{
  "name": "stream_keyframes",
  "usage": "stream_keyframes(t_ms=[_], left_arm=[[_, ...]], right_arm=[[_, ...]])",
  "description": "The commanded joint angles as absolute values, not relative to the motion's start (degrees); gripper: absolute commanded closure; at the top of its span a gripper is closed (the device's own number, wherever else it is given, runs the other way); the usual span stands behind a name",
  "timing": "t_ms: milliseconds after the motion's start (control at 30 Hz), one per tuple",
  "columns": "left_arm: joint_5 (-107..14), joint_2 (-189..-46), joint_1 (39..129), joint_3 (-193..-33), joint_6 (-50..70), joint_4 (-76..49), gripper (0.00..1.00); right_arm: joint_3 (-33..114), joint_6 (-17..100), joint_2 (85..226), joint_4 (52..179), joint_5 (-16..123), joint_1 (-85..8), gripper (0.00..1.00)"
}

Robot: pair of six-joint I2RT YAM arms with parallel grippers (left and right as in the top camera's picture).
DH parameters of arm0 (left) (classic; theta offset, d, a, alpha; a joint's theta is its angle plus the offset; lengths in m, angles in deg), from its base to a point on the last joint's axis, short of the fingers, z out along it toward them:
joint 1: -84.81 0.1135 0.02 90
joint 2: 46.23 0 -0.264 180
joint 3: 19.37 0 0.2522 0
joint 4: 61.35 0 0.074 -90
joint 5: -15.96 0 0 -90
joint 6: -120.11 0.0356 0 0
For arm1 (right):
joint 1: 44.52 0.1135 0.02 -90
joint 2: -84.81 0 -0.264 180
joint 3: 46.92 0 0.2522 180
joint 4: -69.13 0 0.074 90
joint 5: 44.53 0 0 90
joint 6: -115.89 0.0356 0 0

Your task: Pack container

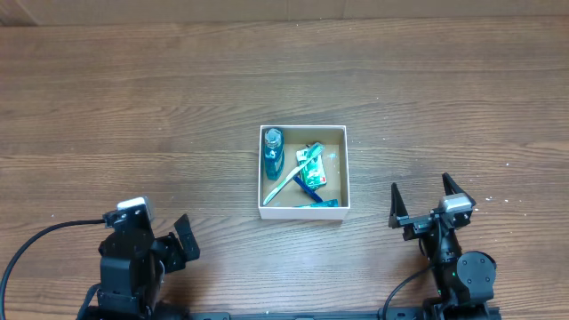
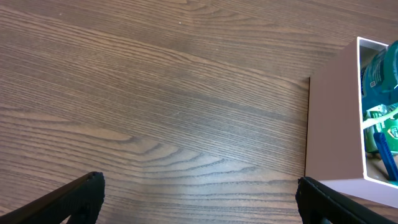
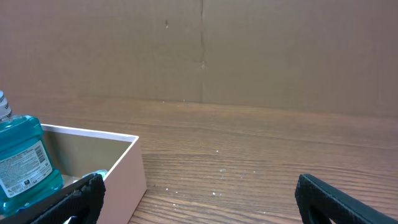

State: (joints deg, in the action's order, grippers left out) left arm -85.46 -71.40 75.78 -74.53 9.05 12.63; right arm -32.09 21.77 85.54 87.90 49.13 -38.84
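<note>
The container point(image 1: 348, 169) is a shallow square box with white walls and a brown bottom, at the table's middle. In it lie a blue mouthwash bottle point(image 1: 273, 151), a toothbrush point(image 1: 286, 182), a green packet point(image 1: 311, 166) and a blue item point(image 1: 316, 204). The box also shows in the left wrist view point(image 2: 333, 124) and the right wrist view point(image 3: 127, 171), with the bottle point(image 3: 22, 158). My left gripper point(image 1: 180, 241) is open and empty at the front left. My right gripper point(image 1: 427, 200) is open and empty at the front right of the box.
The wooden table point(image 1: 133, 107) spreads all round the box. A brown cardboard wall point(image 3: 199, 50) stands behind the table's far edge. Small white specks lie on the wood point(image 3: 217, 180) to the right of the box.
</note>
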Motion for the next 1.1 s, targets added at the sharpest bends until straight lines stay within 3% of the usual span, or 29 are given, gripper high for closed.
stream_keyframes(t_ms=[0,267,367,633,733,1067], left_arm=[[-86.25,-71.23,75.69,-74.05,8.42,12.50,0.00],[-86.47,-68.76,79.82,-71.54,8.46,12.28,0.00],[-83.10,-61.96,83.38,-62.62,15.69,2.10,0.00],[-71.69,-51.73,86.16,-41.03,30.77,-39.19,0.00],[-69.88,-49.89,86.59,-36.09,32.52,-47.71,0.00],[-70.82,-47.25,86.73,-33.38,32.52,-43.36,0.00]], right_arm=[[-32.68,21.55,84.98,87.44,49.46,-39.13,0.00],[-32.68,21.55,84.98,87.47,49.46,-39.13,0.00],[-32.68,21.55,84.98,87.44,49.46,-39.13,0.00],[-32.68,21.55,84.98,87.44,49.46,-39.13,0.00],[-32.68,21.55,84.98,87.47,49.46,-39.13,0.00],[-32.68,21.55,84.98,87.47,49.46,-39.13,0.00]])
